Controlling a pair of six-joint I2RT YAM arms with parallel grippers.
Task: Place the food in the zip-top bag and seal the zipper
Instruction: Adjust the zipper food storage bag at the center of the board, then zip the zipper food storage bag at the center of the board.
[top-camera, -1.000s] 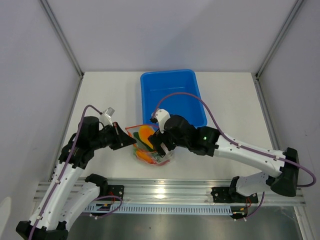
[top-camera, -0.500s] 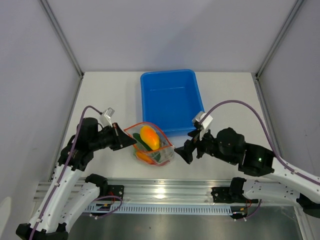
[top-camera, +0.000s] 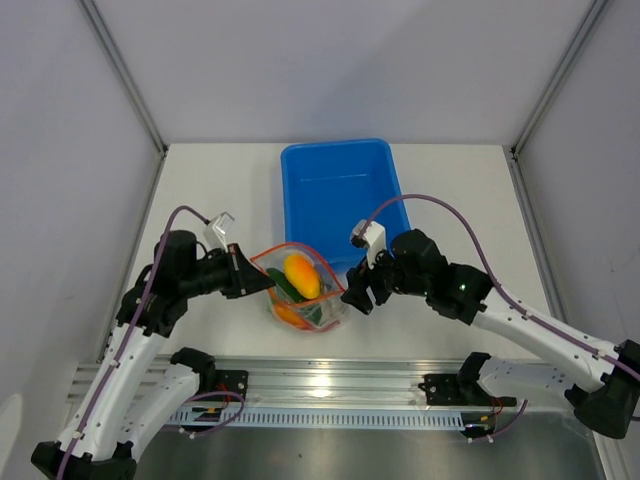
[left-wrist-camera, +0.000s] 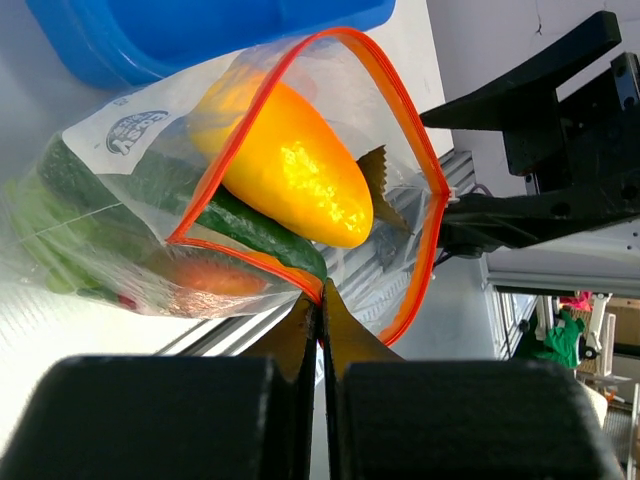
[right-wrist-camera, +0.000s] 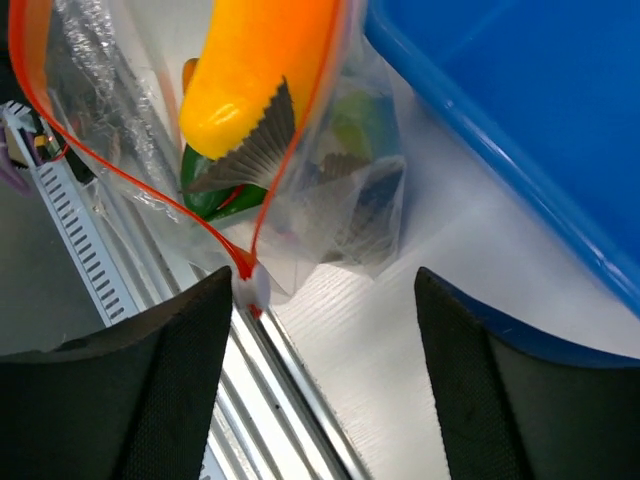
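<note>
We pinched the bag (top-camera: 320, 312) corner in the left gripper (left-wrist-camera: 320, 310) jaws; the right gripper (top-camera: 358, 298), its jaws wide and empty, could miss the zipper (left-wrist-camera: 335, 32).

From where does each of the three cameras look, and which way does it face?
Top external: above and behind the arms, looking down on blue tub and zip-top bag; both arms show.
Left wrist: on the left arm, facing past its own shut left gripper into the bag's mouth.
Right wrist: on the right arm, facing past its own open right gripper at the bag's corner.
Shared: both wrist views show the pepper inside the bag.
</note>
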